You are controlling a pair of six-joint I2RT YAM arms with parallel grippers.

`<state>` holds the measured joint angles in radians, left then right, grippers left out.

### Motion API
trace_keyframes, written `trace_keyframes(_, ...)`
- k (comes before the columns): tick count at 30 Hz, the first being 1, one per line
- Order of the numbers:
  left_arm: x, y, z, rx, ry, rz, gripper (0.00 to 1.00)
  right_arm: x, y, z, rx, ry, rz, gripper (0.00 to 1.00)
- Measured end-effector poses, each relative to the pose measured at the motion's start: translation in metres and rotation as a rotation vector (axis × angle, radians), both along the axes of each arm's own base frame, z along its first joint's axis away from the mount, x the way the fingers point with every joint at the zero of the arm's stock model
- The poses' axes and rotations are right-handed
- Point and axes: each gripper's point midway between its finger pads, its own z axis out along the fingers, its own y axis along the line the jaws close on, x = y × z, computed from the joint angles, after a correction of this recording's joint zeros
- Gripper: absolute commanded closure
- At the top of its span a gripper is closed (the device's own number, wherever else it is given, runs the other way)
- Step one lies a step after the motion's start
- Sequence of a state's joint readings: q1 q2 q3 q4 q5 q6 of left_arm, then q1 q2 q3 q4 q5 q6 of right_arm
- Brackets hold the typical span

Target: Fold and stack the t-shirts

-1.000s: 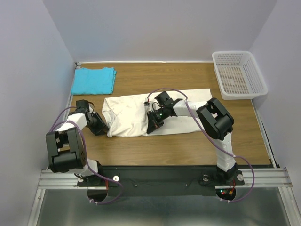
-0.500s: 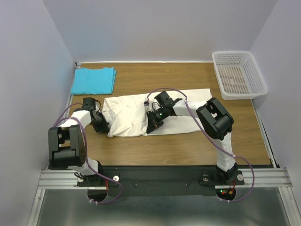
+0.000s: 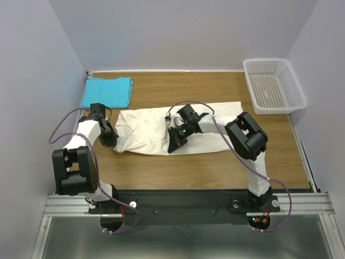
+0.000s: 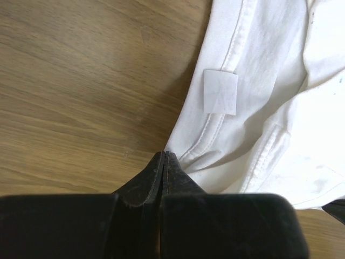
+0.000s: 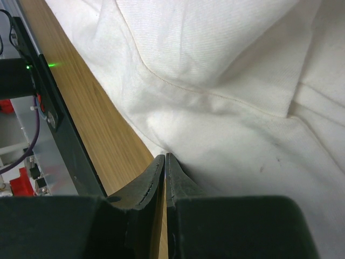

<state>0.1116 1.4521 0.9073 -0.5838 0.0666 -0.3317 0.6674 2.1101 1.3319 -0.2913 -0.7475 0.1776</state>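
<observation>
Right: one table (image 3: pixel 215 162), two shirts, one basket, two grippers. The white shirt (image 3: pixel 145 129) lies mid-table, rumpled, stretched left to right. The basket (image 3: pixel 280 109) sits at the far right corner, well apart from both shirts. The blue shirt (image 3: pixel 107 91) lies folded at the far left corner, not touching the white one. Left gripper (image 4: pixel 163 155): fingers together, pinched on the white shirt's left edge. Right gripper (image 5: pixel 164 157): fingers together, clamped on its near edge, mid-length. One small label (image 4: pixel 220 92) sits on the hem by the left gripper.
</observation>
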Motion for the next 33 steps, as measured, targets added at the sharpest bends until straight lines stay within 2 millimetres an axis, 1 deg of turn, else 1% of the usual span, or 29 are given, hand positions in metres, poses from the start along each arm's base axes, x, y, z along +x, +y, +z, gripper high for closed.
trace_keyframes(3, -0.002, 0.002, -0.003, 0.008, 0.023, -0.002, 0.94, 0.000, 0.000, 0.000, 0.000, 0.000, 0.000, 0.89)
trace_keyframes(7, -0.007, 0.004, -0.014, 0.020, 0.076, -0.002, 0.93, 0.000, 0.000, 0.000, 0.000, 0.000, 0.000, 0.89)
trace_keyframes(10, -0.011, 0.007, -0.023, 0.042, 0.118, -0.005, 0.88, 0.000, 0.000, 0.000, 0.000, -0.001, 0.000, 0.89)
trace_keyframes(11, -0.011, 0.008, -0.024, 0.052, 0.132, -0.007, 0.82, 0.000, 0.000, 0.000, 0.000, -0.001, 0.000, 0.89)
trace_keyframes(12, -0.011, 0.009, -0.025, 0.060, 0.139, -0.007, 0.80, 0.000, 0.000, 0.000, -0.001, 0.000, 0.000, 0.89)
trace_keyframes(14, -0.008, 0.012, -0.023, 0.084, 0.139, -0.007, 0.71, 0.000, 0.000, 0.000, -0.001, 0.000, 0.000, 0.89)
trace_keyframes(15, -0.006, 0.015, -0.018, 0.096, 0.130, -0.004, 0.62, 0.000, 0.000, 0.000, -0.001, -0.001, 0.000, 0.89)
trace_keyframes(16, -0.003, 0.016, -0.015, 0.104, 0.118, -0.002, 0.58, 0.000, 0.000, 0.000, -0.002, 0.000, 0.000, 0.89)
trace_keyframes(17, 0.000, 0.018, -0.009, 0.114, 0.096, 0.000, 0.50, 0.000, 0.000, 0.000, -0.003, 0.000, -0.001, 0.89)
trace_keyframes(21, 0.012, 0.017, 0.033, 0.117, -0.062, 0.005, 0.50, 0.000, 0.000, 0.000, -0.004, 0.000, -0.001, 0.89)
trace_keyframes(22, 0.015, 0.014, 0.047, 0.104, -0.117, 0.000, 0.51, 0.000, 0.000, 0.000, -0.004, 0.000, -0.001, 0.89)
trace_keyframes(24, 0.017, 0.008, 0.062, 0.076, -0.173, -0.012, 0.55, 0.000, 0.000, 0.000, -0.004, 0.000, -0.001, 0.89)
trace_keyframes(26, 0.015, -0.001, 0.068, 0.044, -0.196, -0.032, 0.55, 0.000, 0.000, 0.000, -0.004, 0.000, -0.001, 0.89)
trace_keyframes(27, 0.012, -0.007, 0.066, 0.030, -0.192, -0.047, 0.56, 0.000, 0.000, 0.000, -0.005, 0.000, -0.001, 0.89)
trace_keyframes(29, -0.002, -0.022, 0.051, 0.001, -0.144, -0.088, 0.56, 0.000, 0.000, 0.000, -0.005, 0.000, -0.001, 0.89)
trace_keyframes(31, -0.021, -0.037, 0.033, -0.016, -0.076, -0.128, 0.56, 0.000, 0.000, 0.000, -0.006, -0.001, -0.002, 0.89)
trace_keyframes(33, -0.039, -0.046, 0.019, -0.025, -0.011, -0.155, 0.57, 0.001, 0.000, 0.000, -0.009, 0.000, -0.001, 0.89)
